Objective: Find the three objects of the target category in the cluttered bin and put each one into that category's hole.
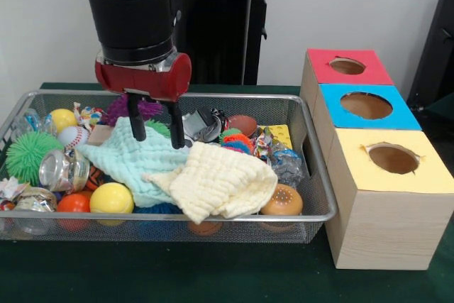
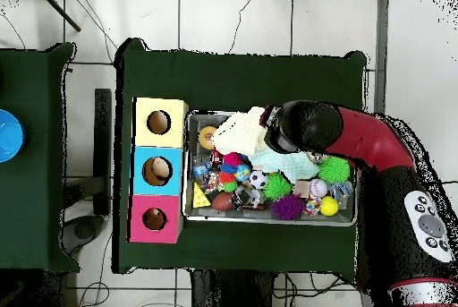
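gripper [image 1: 155, 127] fingers apart over mint cloth [image 1: 131, 159] | risk: closing here snags cloth, dragging cream cloth [image 1: 216, 186] and toys out of wire bin [image 1: 312, 175]

I see a mint green cloth [image 1: 131, 157] and a pale yellow cloth [image 1: 216, 182] at the centre of the front view. At lower left I see a yellow ball [image 1: 111, 198] beside an orange one [image 1: 73, 204], and a green spiky ball [image 1: 28, 154] at the left edge. At the right, the boxes have a red top [image 1: 347, 67], a blue top [image 1: 369, 106] and a yellow top [image 1: 394, 159]. The table cover [image 1: 177, 274] is dark green. The arm [image 1: 131, 12] is red and black.
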`<action>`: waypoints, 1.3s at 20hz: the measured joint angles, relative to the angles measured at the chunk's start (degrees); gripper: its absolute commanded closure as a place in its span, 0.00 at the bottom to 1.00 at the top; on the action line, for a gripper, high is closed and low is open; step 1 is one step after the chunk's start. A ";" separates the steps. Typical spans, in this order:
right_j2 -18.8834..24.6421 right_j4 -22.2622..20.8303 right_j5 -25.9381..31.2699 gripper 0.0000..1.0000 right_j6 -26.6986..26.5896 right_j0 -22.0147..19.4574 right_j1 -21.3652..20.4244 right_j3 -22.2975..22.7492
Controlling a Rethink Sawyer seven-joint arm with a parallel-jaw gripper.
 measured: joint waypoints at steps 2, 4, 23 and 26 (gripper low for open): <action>0.20 -0.25 0.00 0.00 0.00 -0.13 0.04 0.00; 0.78 -1.22 0.00 0.00 0.00 -0.52 0.08 -0.01; 6.44 -9.41 -1.34 0.00 -0.08 -7.40 1.48 -0.01; 6.88 -10.19 -1.34 0.00 -0.11 -8.23 1.59 -0.02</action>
